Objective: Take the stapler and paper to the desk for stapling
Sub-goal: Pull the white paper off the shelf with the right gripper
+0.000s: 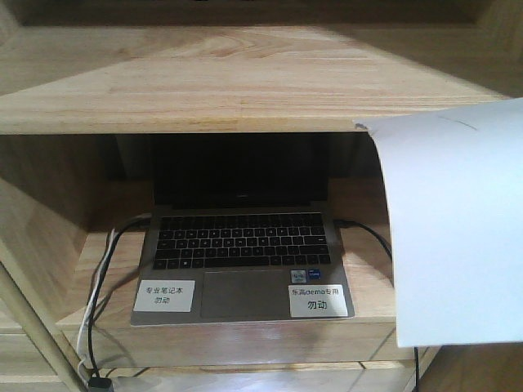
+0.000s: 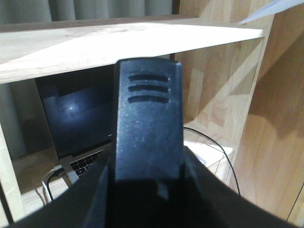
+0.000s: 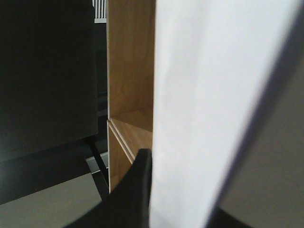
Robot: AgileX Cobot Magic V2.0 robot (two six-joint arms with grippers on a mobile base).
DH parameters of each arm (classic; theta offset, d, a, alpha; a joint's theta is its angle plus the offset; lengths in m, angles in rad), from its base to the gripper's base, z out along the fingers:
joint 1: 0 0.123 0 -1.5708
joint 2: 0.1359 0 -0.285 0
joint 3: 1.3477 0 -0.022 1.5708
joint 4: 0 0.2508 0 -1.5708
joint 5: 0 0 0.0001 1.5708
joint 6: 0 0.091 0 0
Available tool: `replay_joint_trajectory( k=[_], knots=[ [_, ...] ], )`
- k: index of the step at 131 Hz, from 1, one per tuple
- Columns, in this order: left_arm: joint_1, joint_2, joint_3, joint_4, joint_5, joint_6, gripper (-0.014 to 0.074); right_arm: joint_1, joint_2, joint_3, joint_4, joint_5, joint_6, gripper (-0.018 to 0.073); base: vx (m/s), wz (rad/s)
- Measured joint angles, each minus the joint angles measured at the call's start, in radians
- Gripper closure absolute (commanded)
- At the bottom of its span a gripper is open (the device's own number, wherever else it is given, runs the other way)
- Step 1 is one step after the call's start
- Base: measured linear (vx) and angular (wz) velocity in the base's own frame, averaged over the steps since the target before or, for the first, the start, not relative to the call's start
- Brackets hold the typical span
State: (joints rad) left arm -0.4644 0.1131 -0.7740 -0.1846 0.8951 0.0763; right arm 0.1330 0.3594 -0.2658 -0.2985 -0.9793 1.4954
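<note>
The paper [image 1: 458, 237] is a white sheet that hangs curled in the air at the right, in front of the shelving. In the right wrist view the paper [image 3: 209, 104] fills the right half, and my right gripper [image 3: 151, 164] is shut on its edge, with one black finger [image 3: 135, 190] pressed against it. The stapler [image 2: 148, 123] shows as a black slab with three slots, standing upright between the jaws of my left gripper [image 2: 149, 168], which is shut on it. A corner of the paper [image 2: 266, 12] shows at the top right there. The desk is out of view.
An open laptop [image 1: 245, 253] with two white labels sits on the lower shelf. Cables [image 1: 102, 269] run off its left side, and another cable [image 1: 372, 237] off its right. A wooden shelf board [image 1: 229, 82] spans above it. A shelving side wall [image 3: 130, 71] stands close to the right gripper.
</note>
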Motion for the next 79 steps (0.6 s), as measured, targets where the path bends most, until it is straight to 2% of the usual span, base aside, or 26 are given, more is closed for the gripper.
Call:
replay_joint_trajectory(
  k=[79],
  knots=[
    [0.000, 0.000, 0.000, 0.000, 0.000, 0.000, 0.0603, 0.000, 0.000, 0.000, -0.006, 0.002, 0.000, 0.0561, 0.00, 0.00]
  ],
)
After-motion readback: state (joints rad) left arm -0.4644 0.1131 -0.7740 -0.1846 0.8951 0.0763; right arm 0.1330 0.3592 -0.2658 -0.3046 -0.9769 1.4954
